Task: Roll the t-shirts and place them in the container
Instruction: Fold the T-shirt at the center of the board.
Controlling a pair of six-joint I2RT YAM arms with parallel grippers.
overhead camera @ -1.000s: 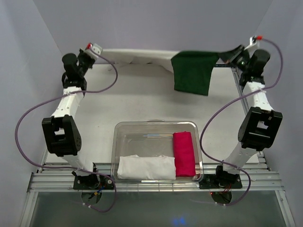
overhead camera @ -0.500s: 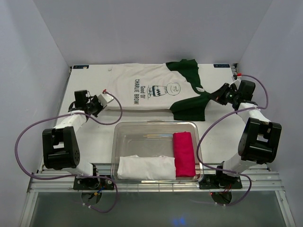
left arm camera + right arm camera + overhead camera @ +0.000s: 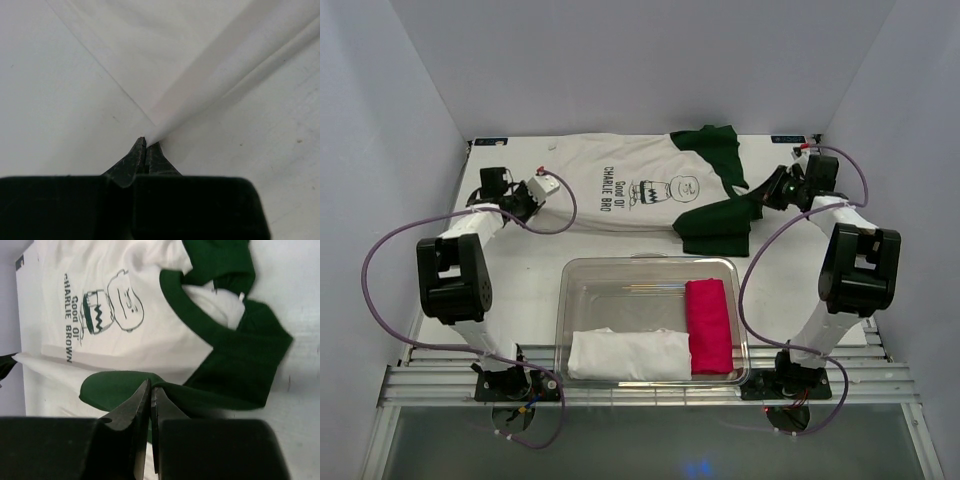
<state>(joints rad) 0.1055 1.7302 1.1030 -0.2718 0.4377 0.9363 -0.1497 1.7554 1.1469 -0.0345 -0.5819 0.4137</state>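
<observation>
The white tee [image 3: 620, 195] lies spread flat across the far middle of the tabletop [image 3: 520, 270], with its black print facing up. The white tee's green sleeves and neckband lie crumpled at its right end, one part reaching the far edge and another bunched on the near right. At the white tee's left edge the left pincer [image 3: 548, 193] is pressed together on a raised fold of white cloth. At the right, the right pincer [image 3: 762, 198] is pinching a fold of the white tee's green sleeve. Nearer, between the arms, a clear bin [image 3: 650, 263] holds a white roll [image 3: 628, 353] and a pink roll [image 3: 708, 325], side by side.
</observation>
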